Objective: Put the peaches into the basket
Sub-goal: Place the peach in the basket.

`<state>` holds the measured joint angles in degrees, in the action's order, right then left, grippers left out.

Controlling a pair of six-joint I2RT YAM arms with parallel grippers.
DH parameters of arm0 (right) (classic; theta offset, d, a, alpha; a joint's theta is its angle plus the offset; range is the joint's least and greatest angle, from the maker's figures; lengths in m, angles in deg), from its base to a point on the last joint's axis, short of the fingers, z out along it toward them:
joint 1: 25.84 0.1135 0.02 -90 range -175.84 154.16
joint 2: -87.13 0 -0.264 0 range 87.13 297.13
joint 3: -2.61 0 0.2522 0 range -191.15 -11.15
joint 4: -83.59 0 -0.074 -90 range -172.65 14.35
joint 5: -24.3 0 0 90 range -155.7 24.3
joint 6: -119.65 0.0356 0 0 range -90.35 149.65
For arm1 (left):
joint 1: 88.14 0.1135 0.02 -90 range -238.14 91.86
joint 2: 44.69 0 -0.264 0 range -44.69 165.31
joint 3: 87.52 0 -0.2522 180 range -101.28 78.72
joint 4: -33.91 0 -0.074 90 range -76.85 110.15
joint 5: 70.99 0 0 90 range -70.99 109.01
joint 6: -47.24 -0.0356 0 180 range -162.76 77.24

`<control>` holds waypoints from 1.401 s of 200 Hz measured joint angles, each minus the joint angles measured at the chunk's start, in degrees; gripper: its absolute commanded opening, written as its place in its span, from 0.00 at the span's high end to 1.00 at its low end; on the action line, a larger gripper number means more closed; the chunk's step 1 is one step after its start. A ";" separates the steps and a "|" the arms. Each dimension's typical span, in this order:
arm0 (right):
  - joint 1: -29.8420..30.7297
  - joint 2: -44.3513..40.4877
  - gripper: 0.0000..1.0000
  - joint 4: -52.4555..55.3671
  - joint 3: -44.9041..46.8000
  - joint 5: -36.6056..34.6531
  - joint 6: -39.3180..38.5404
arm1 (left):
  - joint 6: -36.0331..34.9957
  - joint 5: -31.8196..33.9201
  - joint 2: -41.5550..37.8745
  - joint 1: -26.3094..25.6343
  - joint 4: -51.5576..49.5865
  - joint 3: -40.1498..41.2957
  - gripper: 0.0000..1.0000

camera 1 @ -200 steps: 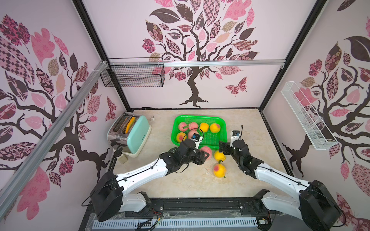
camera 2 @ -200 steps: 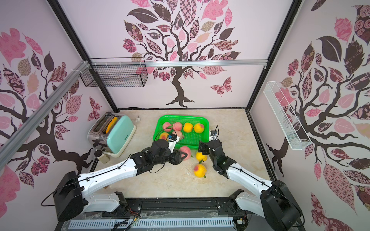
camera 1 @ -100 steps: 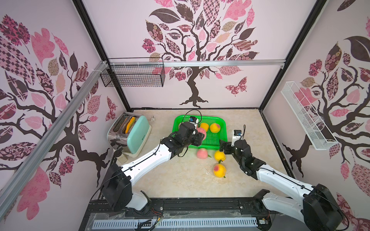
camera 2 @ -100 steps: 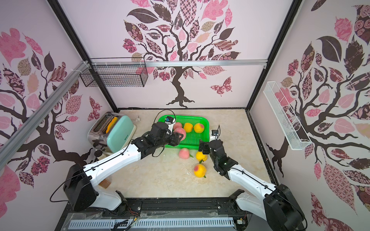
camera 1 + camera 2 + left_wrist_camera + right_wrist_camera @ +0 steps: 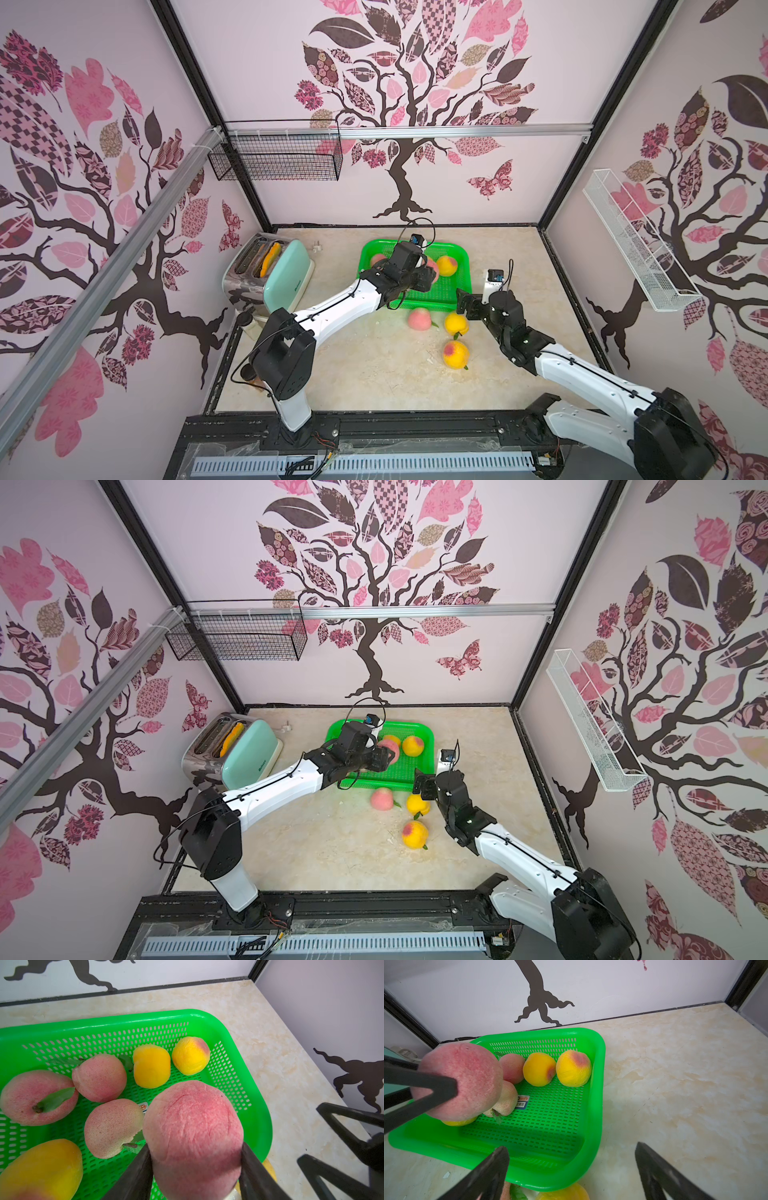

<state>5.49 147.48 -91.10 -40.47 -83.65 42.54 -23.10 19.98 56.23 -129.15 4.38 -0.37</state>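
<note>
Left gripper [image 5: 194,1147]: clamped on fuzzy, round pink peach [image 5: 192,1118].
Right gripper [image 5: 571,1147]: spread wide, empty.
Basket [image 5: 598,1076]: green perforated plastic.

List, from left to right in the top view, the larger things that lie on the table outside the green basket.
Toaster → pink peach → yellow peach. The blushed peach lies nearer, in line with the yellow one, so it has no clear place in this order.

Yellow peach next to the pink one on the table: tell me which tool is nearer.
Right. The open right tool hangs just beside the yellow peach; the left tool is farther back over the basket, shut on a pink peach.
</note>
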 measured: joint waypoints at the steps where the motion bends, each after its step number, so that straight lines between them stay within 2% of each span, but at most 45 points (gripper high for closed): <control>1: 0.00 0.00 0.03 0.00 0.00 0.02 0.00 | 0.02 -0.04 0.07 0.07 0.02 0.00 0.45; 51: 0.00 0.00 0.03 0.02 0.00 1.07 0.42 | 2.54 -4.09 5.73 3.04 1.09 -2.51 0.42; 96: 0.00 0.00 0.03 0.02 0.00 1.73 1.07 | 3.48 -7.10 10.78 3.10 0.50 -7.67 0.42; 170: 0.00 0.50 0.03 -0.02 0.00 2.08 1.25 | 2.54 -7.56 17.03 3.10 -4.72 -14.29 0.40; 280: 0.00 2.40 0.03 -0.15 0.00 2.99 1.27 | -2.08 -6.27 22.47 3.10 -11.34 -17.20 0.36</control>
<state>5.49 149.89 -91.25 -40.47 -80.66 43.81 -25.17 13.71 78.70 -126.05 -6.96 -17.58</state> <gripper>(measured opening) 0.974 0.632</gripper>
